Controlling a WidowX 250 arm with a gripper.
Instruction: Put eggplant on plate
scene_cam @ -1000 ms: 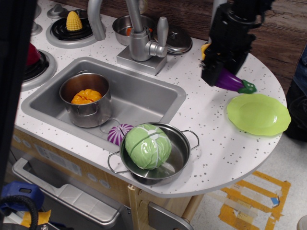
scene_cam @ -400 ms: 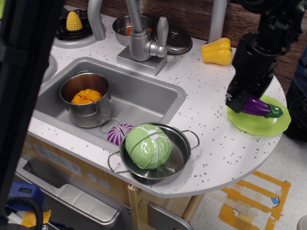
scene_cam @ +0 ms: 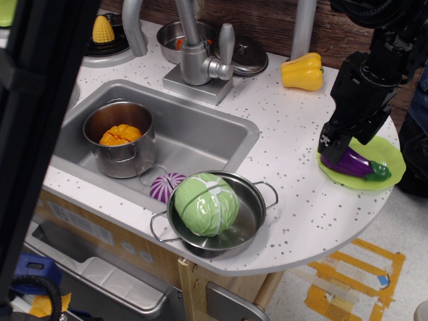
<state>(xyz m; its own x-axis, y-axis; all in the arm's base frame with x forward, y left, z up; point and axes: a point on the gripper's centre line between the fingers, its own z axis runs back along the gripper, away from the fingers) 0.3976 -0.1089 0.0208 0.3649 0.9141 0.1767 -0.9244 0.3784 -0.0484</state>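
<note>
At the near edge of the desk (scene_cam: 294,200) a steel pan (scene_cam: 251,214) holds a green cabbage (scene_cam: 206,204), with a purple-and-white striped vegetable (scene_cam: 164,187) just beside it in the sink; none of this bears on the job. Further right, the eggplant (scene_cam: 349,162) lies lengthwise on the plate (scene_cam: 388,152), its green stem end pointing toward the outer rim and its blunt purple end toward the tool (scene_cam: 332,148). It looks like a small hollow plastic toy, so I judge it light and stiff, unlikely to deform or break, but its glossy, rounded skin would be slippery; the best hold is across the thick middle of the body, not the tapering stem cap. The tool stands over the blunt end, touching or just above it, and has let go of the eggplant. Since the eggplant appears to rest on the plate, the placing seems all but done. Beyond, a yellow pepper (scene_cam: 302,71) sits near the back wall, well apart from the plate.
</note>
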